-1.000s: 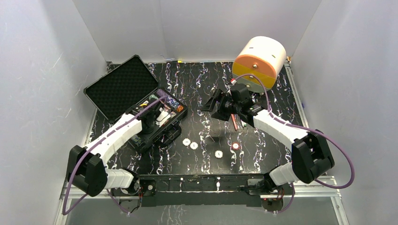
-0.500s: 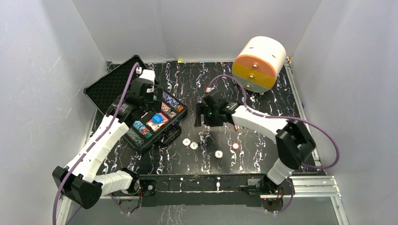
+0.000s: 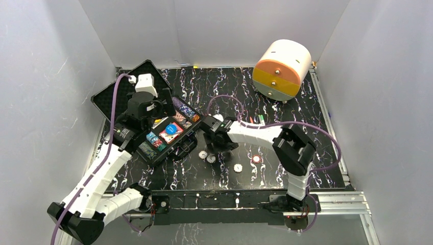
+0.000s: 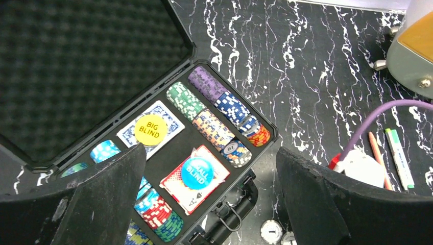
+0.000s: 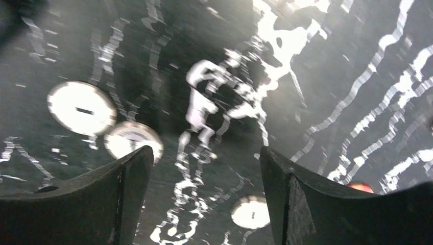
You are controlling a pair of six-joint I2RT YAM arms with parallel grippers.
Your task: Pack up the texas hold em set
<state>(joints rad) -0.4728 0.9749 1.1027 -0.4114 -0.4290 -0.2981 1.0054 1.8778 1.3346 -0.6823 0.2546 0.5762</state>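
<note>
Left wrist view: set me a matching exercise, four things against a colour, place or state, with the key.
Things:
1. BIG BLIND button
2. small blind button
3. green pen
4. case lid

Descriptions:
a. open, foam showing
b. yellow
c. lying on the table, not packed
d. blue

Pairs: 1-b, 2-d, 3-c, 4-a

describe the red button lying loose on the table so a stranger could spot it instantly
Start at the open black case on the marbled table's left. Four small round buttons lie in a row to its right. Yours is the rightmost and the only red one; the others are white.
</note>
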